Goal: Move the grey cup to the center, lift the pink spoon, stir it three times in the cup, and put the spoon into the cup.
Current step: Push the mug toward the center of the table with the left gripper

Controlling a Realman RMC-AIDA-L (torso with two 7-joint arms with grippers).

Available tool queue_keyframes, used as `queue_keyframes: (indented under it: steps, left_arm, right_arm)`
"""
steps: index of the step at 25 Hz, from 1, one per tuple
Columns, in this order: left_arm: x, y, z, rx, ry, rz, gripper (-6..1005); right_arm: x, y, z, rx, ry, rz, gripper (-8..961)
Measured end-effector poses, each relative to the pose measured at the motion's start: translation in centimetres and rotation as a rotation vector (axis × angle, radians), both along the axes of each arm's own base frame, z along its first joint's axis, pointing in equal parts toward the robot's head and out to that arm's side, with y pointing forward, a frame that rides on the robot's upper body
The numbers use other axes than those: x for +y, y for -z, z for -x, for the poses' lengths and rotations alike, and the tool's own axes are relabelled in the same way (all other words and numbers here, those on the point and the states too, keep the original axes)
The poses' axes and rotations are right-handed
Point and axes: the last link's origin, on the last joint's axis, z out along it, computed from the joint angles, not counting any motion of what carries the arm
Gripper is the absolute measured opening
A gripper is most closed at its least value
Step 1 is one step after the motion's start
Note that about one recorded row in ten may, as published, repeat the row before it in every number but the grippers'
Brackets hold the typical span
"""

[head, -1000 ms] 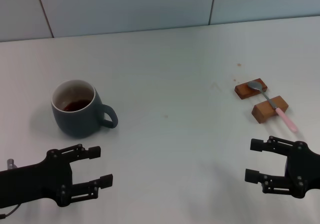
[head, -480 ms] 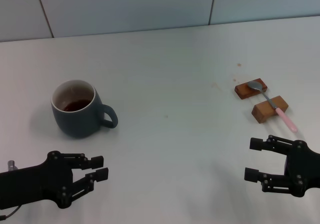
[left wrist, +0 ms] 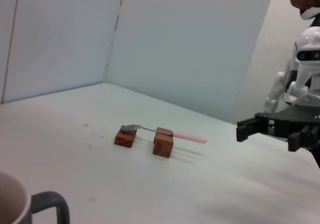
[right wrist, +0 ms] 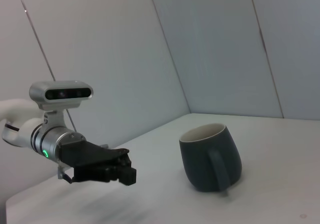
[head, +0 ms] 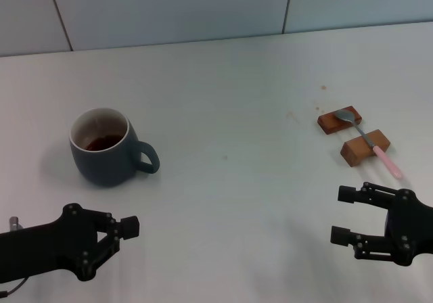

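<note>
The grey cup (head: 101, 157) stands upright at the table's left, handle pointing right, with dark liquid inside; it also shows in the left wrist view (left wrist: 12, 204) and the right wrist view (right wrist: 210, 156). The pink spoon (head: 369, 141) lies across two wooden blocks at the right, bowl on the far block and pink handle toward the near edge; the left wrist view shows the spoon (left wrist: 170, 132) too. My left gripper (head: 132, 226) is shut on nothing, near the front edge and short of the cup. My right gripper (head: 342, 215) is open, nearer than the spoon.
Two brown wooden blocks (head: 339, 120) (head: 365, 147) carry the spoon. A tiled wall (head: 203, 9) borders the table's far edge. A white table surface (head: 237, 181) stretches between cup and spoon.
My left gripper's fingers have closed from wide open to shut, staying in place. The right gripper, cup and spoon have not moved.
</note>
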Motion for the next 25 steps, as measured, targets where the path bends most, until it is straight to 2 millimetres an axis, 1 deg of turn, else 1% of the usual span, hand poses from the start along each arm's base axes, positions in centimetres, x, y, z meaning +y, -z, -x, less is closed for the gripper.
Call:
queue_keyframes:
  steps: [2, 5, 6, 7, 10, 11, 12, 13, 15, 17, 18, 20, 21, 22, 23, 25]
  left_arm:
    - [0.0, -0.1, -0.1, -0.011, -0.003, -0.009, 40]
    - [0.6, -1.1, -0.3, -0.078, -0.03, -0.097, 8]
    - [1.1, -1.9, -0.1, -0.122, -0.056, -0.188, -2]
    - [1.1, -1.9, -0.1, -0.122, -0.056, -0.188, -2]
    - [1.6, -2.7, 0.2, -0.177, -0.082, -0.332, -2]
    - [1.6, -2.7, 0.2, -0.177, -0.082, -0.332, -2]
    - [1.9, -3.2, 0.5, -0.201, -0.101, -0.428, -2]
    - [1.9, -3.2, 0.5, -0.201, -0.101, -0.428, -2]
    - [2.3, -3.6, 1.1, -0.213, -0.129, -0.543, -2]
    - [2.7, -3.8, 1.7, -0.207, -0.165, -0.661, -2]
    - [2.7, -3.8, 1.7, -0.207, -0.165, -0.661, -2]
    - [3.3, -3.8, 2.3, -0.167, -0.19, -0.759, -2]
    - [3.4, -3.8, 2.5, -0.154, -0.197, -0.779, -2]
    - [3.9, -3.7, 3.1, -0.096, -0.208, -0.838, -2]
    - [3.9, -3.7, 3.1, -0.096, -0.208, -0.838, -2]
    - [4.3, -3.5, 3.5, -0.036, -0.208, -0.882, -2]
  right_arm:
    - [0.0, 0.0, 0.0, -0.001, 0.001, -0.001, 818]
    - [0.1, 0.0, 0.0, -0.002, 0.002, -0.001, 818]
    - [0.1, 0.0, 0.0, -0.003, 0.002, -0.002, 818]
    - [0.1, 0.0, 0.0, -0.003, 0.002, -0.002, 818]
    - [0.0, 0.0, -0.1, -0.001, 0.005, -0.006, 818]
    - [0.0, -0.1, -0.1, 0.0, 0.006, -0.007, 818]
    - [0.0, -0.1, -0.1, 0.0, 0.006, -0.007, 818]
    - [0.0, -0.1, -0.1, 0.0, 0.006, -0.007, 818]
    - [0.0, -0.1, -0.1, 0.002, 0.006, -0.008, 818]
    - [0.0, -0.1, -0.1, 0.002, 0.006, -0.009, 818]
    - [0.0, -0.1, -0.1, 0.002, 0.006, -0.009, 818]
    - [0.0, -0.1, -0.1, 0.002, 0.006, -0.009, 818]
    - [0.0, -0.1, -0.1, 0.002, 0.006, -0.01, 818]
    - [0.0, -0.2, -0.1, 0.001, 0.006, -0.011, 818]
    - [0.0, -0.2, -0.1, 0.001, 0.006, -0.011, 818]
    - [0.1, -0.2, -0.2, -0.002, 0.008, -0.013, 818]
